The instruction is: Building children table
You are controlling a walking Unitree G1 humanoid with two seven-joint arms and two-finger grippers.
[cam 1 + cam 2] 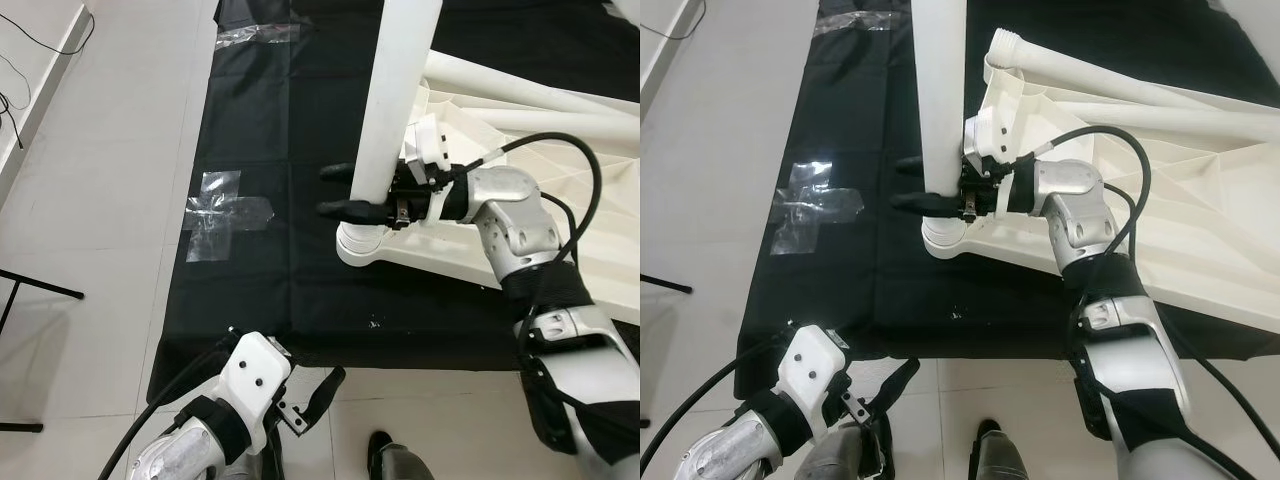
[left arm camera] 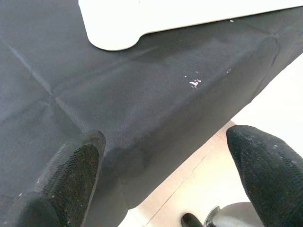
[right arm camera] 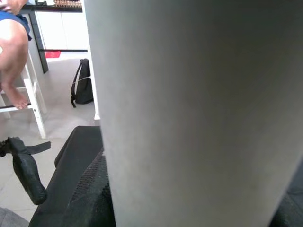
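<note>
Two grippers in view. Right gripper (image 1: pixel 340 190) closed around white table leg (image 1: pixel 395 110), one black finger showing on each side of the tube, low on the leg and just above its foot. Leg standing upright in round corner socket (image 1: pixel 358 243) of white tabletop (image 1: pixel 610 250). Tabletop lying upside down on black cloth (image 1: pixel 280 130), ribbed underside facing up. Second white leg (image 1: pixel 1110 82) lying flat across the underside, threaded end toward the far corner. In right wrist view, leg (image 3: pixel 199 109) close to the lens, dark finger pads (image 3: pixel 92 189) pressed against its lower part. Beyond it: a person's bare foot (image 3: pixel 16 99) on a white stool rung, a dark backpack (image 3: pixel 83 87) on the floor near a white cabinet.

Left gripper (image 2: pixel 161 179) held low at the near edge of the cloth, fingers spread wide apart, holding nothing, touching nothing. In left wrist view, cloth edge and pale floor tiles (image 2: pixel 199 184) between the fingers, tabletop corner (image 2: pixel 116 33) well beyond. Small white specks (image 2: pixel 194 82) on the cloth near that edge.

Clear tape (image 1: pixel 222 210) stuck in a rough cross at the cloth's left edge. Black cable (image 1: pixel 20 60) lying along the wall at far left.
</note>
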